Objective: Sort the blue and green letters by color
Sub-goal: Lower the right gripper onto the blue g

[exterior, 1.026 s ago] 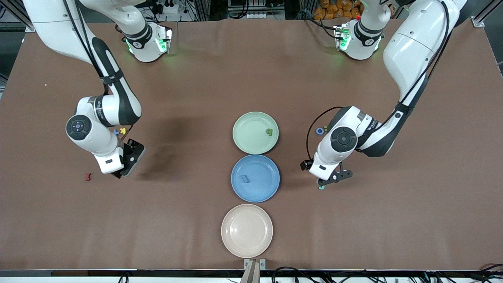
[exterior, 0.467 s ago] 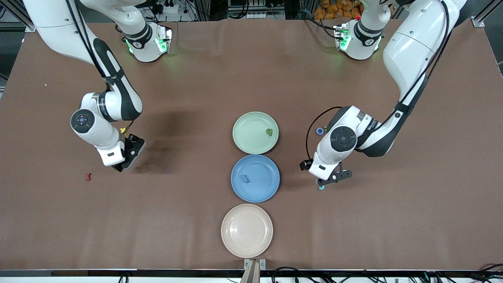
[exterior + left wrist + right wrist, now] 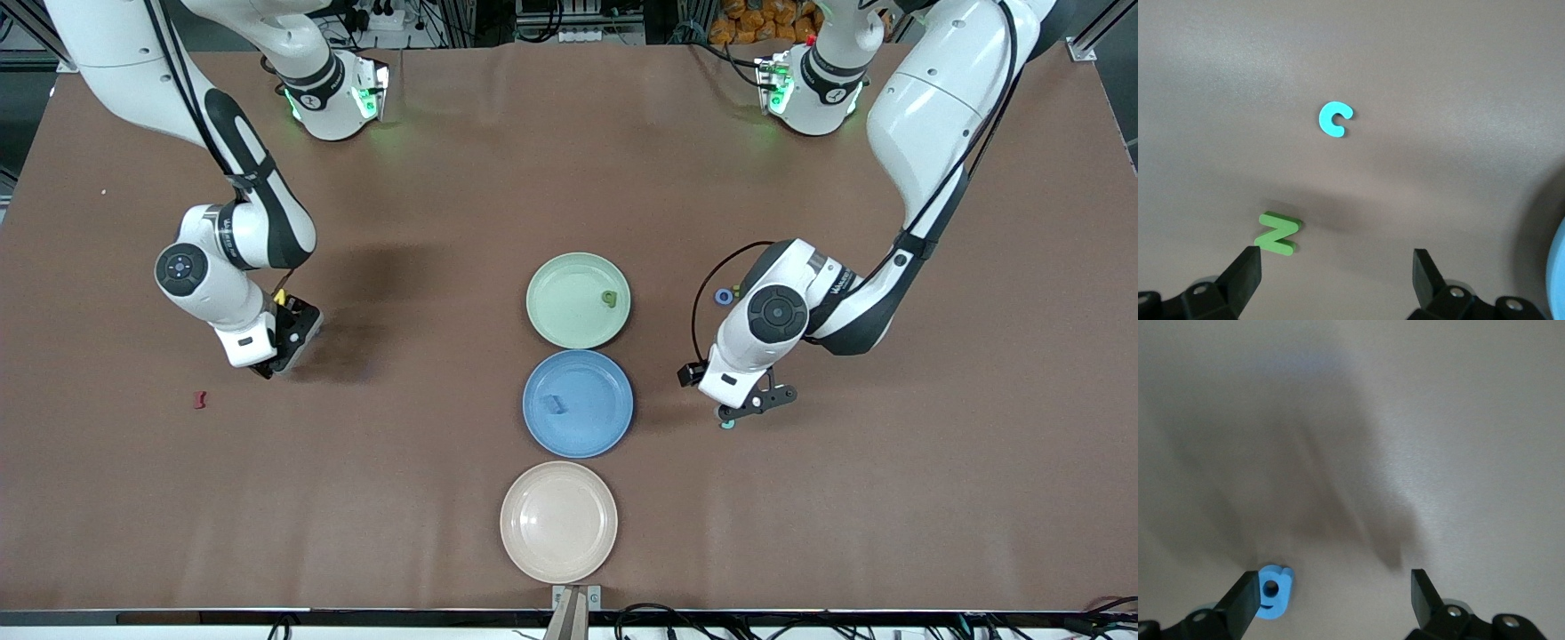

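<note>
Right end effector now nearer blue letter, fingers apart.

Brown table; pale green plate with olive green piece, blue plate with blue piece, beige-pink plate. Cyan C, green Z, light blue piece. Dark red piece, blue ring.

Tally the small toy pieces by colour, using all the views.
Blue: 3 (blue block on the blue plate, blue ring, holed blue piece)
Green: 3 (green piece on the green plate, green Z, green piece beside the blue ring)
Cyan: 1 (cyan C)
Yellow: 1 (yellow piece)
Dark red: 1 (dark red piece)
Total: 9
</note>
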`<state>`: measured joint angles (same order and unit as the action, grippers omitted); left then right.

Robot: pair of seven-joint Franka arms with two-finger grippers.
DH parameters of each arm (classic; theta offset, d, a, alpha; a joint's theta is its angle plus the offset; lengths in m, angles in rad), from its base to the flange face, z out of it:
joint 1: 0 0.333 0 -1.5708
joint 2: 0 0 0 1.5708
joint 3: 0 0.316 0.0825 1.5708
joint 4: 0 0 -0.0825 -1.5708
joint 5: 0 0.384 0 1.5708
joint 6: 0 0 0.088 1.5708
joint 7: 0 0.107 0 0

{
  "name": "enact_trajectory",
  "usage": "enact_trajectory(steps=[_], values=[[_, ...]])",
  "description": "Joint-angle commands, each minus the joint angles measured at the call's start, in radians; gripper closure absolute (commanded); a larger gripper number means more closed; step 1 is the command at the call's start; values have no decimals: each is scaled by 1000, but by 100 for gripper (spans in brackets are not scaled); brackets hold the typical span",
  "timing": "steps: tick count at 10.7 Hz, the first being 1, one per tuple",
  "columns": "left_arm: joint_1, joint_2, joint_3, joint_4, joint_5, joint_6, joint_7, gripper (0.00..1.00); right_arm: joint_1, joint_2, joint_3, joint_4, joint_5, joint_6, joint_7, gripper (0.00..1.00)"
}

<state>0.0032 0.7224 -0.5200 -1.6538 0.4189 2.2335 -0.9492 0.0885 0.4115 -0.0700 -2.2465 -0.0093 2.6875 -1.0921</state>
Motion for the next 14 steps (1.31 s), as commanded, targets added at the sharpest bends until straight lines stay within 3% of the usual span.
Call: enact_trajectory(steps=[1, 6, 10, 14], values=[[1, -21, 0, -7, -29, -6, 4, 0, -19, -57, 16, -85, -3, 48, -19, 0], [4, -23, -9, 5, -31, -6, 3, 0, -36, -111, 13, -177, -6, 101, -45, 0], [4, -23, -12, 12, -42, -6, 3, 0, -105, -103, 16, -214, 5, 169, 170, 0], [1, -21, -11, 19, -54, -6, 3, 0, -17, -105, 18, -206, 5, 166, 317, 0]])
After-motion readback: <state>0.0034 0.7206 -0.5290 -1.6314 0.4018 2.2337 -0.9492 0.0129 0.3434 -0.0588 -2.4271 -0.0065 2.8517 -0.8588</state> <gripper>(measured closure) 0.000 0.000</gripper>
